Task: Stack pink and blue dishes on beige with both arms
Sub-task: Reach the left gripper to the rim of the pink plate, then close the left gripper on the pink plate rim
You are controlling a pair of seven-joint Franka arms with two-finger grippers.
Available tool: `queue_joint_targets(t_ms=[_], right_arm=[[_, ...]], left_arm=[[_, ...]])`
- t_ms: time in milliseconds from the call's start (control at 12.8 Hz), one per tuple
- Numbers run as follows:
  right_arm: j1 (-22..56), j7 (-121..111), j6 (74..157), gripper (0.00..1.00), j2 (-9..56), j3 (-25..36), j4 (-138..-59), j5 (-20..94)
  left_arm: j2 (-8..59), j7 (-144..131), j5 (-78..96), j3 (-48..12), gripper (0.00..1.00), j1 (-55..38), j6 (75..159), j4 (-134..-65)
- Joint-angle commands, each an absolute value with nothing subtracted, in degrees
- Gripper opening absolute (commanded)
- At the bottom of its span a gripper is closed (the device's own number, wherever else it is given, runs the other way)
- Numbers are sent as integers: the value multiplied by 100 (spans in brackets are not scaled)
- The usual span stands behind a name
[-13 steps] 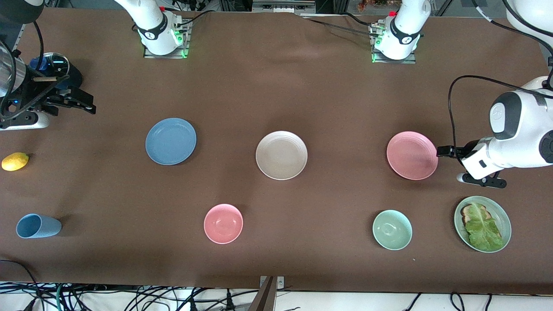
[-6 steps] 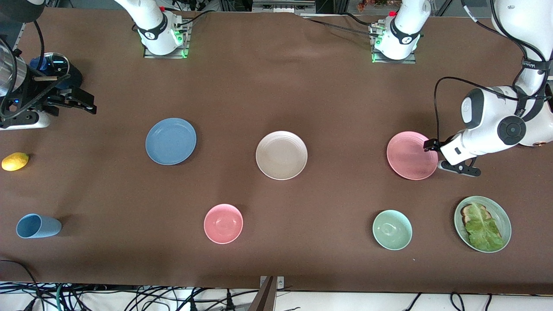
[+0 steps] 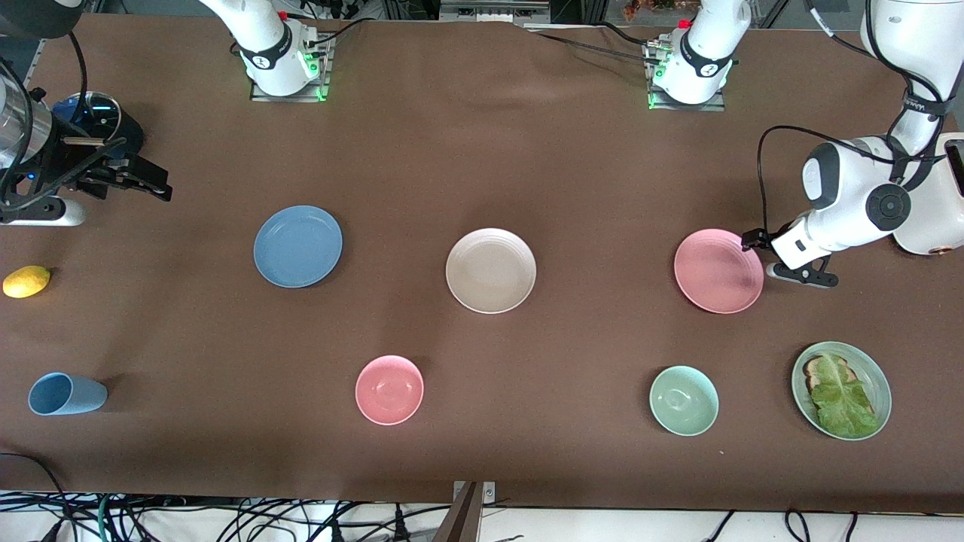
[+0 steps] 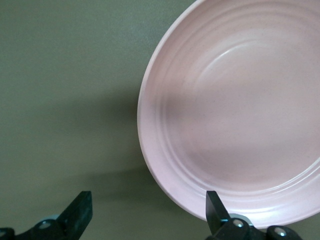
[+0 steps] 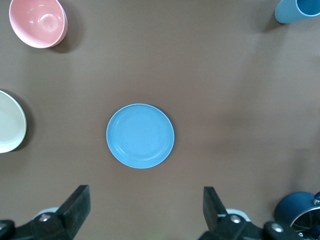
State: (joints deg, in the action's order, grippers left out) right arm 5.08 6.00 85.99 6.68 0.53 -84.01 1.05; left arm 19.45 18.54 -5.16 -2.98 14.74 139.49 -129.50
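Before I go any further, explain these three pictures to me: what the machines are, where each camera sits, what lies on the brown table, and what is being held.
Two white robot arms stand at a brown table. One picture looks down from a high camera facing them; the other two come from cameras on the arms' wrists.

On the table lie a flat round blue plate, a cream-beige plate and a pale pink plate. Nearer the front camera are a blue cup, a small pink bowl, a mint-green bowl and a green dish of lettuce on toast. A lemon lies toward the right arm's end.

Nothing is held. The left gripper is open at the pink plate's rim; the right gripper, also open, is high over the blue plate.
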Motion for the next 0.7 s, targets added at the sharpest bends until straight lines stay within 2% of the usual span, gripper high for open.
queue_joint_targets(t_ms=[0,78,234,312,390,468,625], right_arm=[[501,589,8604,100,694,44,-8438,88],[518,589,8613,100,720,35,-8438,79],[519,589,8709,100,782,26,-8438,79],[597,598,8701,100,852,26,-8438,70],[667,589,8649,100,835,26,-8446,9],[677,458,8640,100,809,26,-8446,-9],[659,-76,8640,100,774,96,-8438,-9]], left_arm=[[2056,1680,-554,-352,99,1512,14010,-12903],[2170,1661,-554,-360,97,1486,14010,-12824],[2285,1477,-545,-360,84,1450,14010,-12762],[2303,1424,-545,-360,57,1450,14010,-12753],[2311,1433,-545,-360,19,1468,14010,-12753],[2320,1433,-554,-360,0,1468,14010,-12753],[2364,1363,-554,-360,0,1441,13984,-12674]])
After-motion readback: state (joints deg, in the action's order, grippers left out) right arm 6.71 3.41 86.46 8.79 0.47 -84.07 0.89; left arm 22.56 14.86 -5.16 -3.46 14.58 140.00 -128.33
